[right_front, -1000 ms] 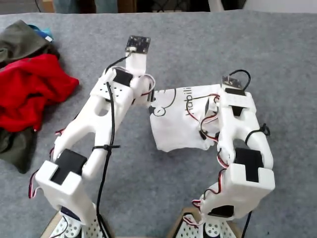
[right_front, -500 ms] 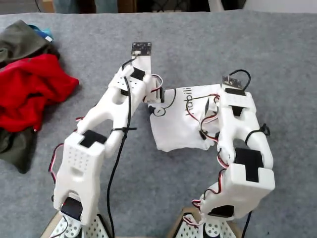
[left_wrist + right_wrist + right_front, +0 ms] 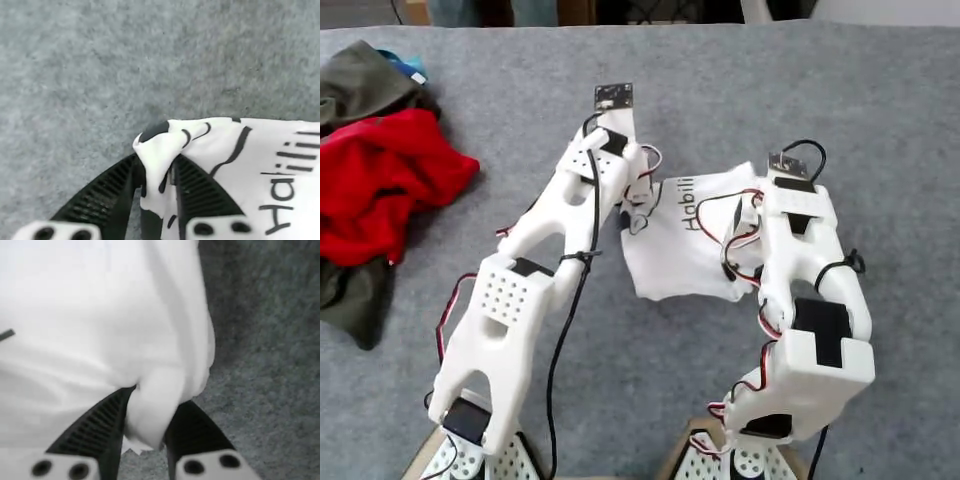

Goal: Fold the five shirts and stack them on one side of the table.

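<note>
A white shirt (image 3: pixel 680 245) with black print lies partly folded in the middle of the grey table, between the two arms. My left gripper (image 3: pixel 159 172) is shut on the shirt's (image 3: pixel 235 165) left corner, pinching a fold of printed cloth between its black fingers (image 3: pixel 107 192). In the high view the left gripper (image 3: pixel 638 205) sits at the shirt's upper left edge. My right gripper (image 3: pixel 147 427) is shut on a bunched white edge of the shirt (image 3: pixel 100 315), at the shirt's right side under the right arm (image 3: pixel 800 230).
A heap of unfolded shirts lies at the table's left edge: a red one (image 3: pixel 385 185) on top, dark olive ones (image 3: pixel 360 80) around it, a bit of blue (image 3: pixel 412 68) behind. Grey carpet-like table (image 3: pixel 840 100) surrounds the arms.
The left arm has come down and closed in on the shirt's left corner. The shirt's upper edge has bunched. The right arm has kept still.
</note>
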Robot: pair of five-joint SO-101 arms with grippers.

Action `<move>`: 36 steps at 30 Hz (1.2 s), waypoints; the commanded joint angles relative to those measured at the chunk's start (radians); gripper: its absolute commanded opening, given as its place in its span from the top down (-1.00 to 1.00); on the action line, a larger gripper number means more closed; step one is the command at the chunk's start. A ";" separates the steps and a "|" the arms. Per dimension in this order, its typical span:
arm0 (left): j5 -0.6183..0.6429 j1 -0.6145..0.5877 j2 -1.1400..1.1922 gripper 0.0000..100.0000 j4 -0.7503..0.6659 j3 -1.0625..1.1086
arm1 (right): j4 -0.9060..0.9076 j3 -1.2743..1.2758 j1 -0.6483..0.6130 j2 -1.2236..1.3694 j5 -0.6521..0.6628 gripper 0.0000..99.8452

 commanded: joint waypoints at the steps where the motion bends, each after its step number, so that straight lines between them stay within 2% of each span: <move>1: 0.005 -0.005 0.006 0.88 0.043 -0.151 | -0.023 -0.036 0.003 0.004 0.008 0.97; 7: -0.080 0.022 0.023 0.88 0.107 -0.351 | 0.071 -0.157 0.002 0.004 0.008 0.97; 15: -0.083 0.067 0.023 0.88 0.114 -0.516 | 0.278 -0.437 0.011 0.004 0.009 0.97; 19: -0.081 0.067 0.023 0.88 0.106 -0.602 | 0.347 -0.576 0.077 0.004 0.048 0.97; 29: -0.084 0.163 0.026 0.87 -0.137 -0.602 | 0.396 -0.839 0.293 0.007 0.199 0.97; 32: -0.086 0.185 0.041 0.88 -0.201 -0.552 | 0.393 -0.835 0.310 0.015 0.233 0.97; 36: -0.081 0.143 0.054 0.88 -0.198 -0.509 | 0.348 -0.791 0.290 0.053 0.232 0.97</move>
